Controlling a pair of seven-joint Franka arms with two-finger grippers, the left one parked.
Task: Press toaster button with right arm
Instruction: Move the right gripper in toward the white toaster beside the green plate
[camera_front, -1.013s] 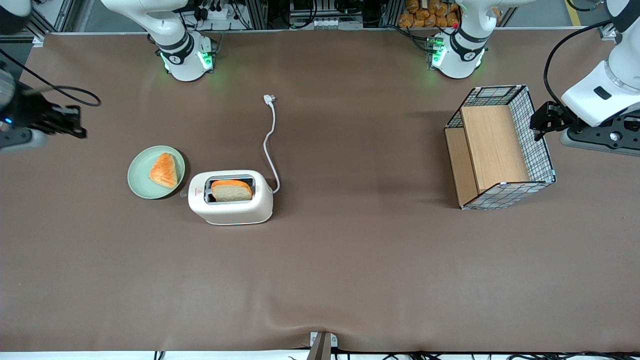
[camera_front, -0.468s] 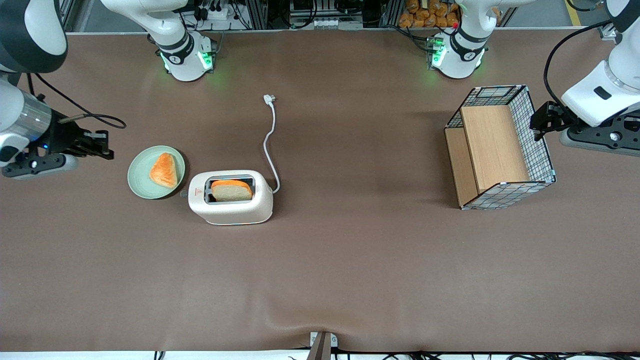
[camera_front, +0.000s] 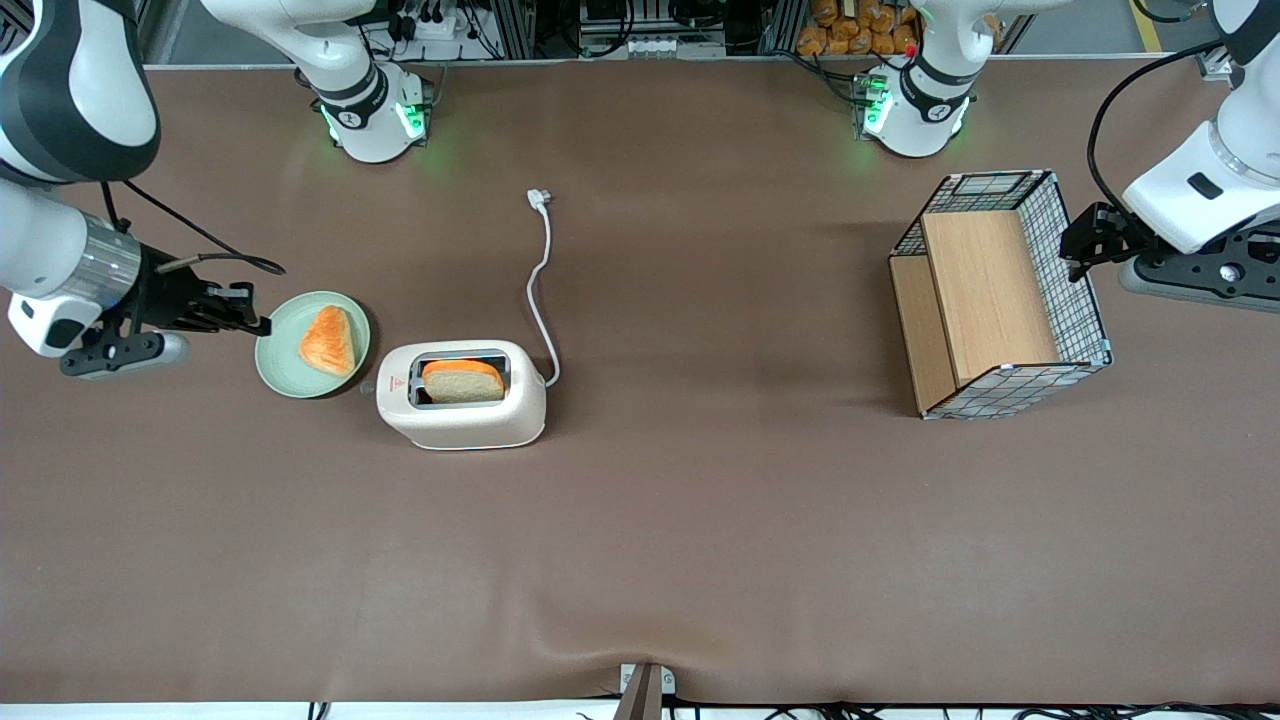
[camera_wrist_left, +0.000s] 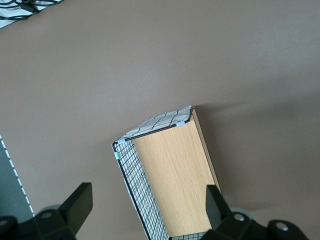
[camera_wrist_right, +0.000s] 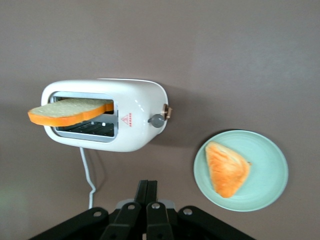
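The cream-white toaster (camera_front: 462, 395) stands on the brown table with a slice of bread (camera_front: 462, 381) sticking out of its slot. It also shows in the right wrist view (camera_wrist_right: 105, 121). Its grey round button (camera_wrist_right: 156, 120) juts from the short end by the red logo; in the front view it is a tiny knob (camera_front: 367, 385) facing the plate. My right arm (camera_front: 60, 150) reaches in from the working arm's end. Its gripper (camera_front: 256, 322) is shut and empty, hovering at the rim of the plate, apart from the toaster. Its fingers (camera_wrist_right: 147, 189) are pressed together.
A pale green plate (camera_front: 278, 366) with an orange bread wedge (camera_front: 328, 340) lies beside the toaster's button end. The white cord (camera_front: 541, 290) runs from the toaster away from the front camera to its plug. A wire-and-wood basket (camera_front: 1000, 295) stands toward the parked arm's end.
My right arm has swung in from the table's end toward the plate and toaster; the gripper now hangs at the plate's rim. Toaster, bread and plate have not moved.
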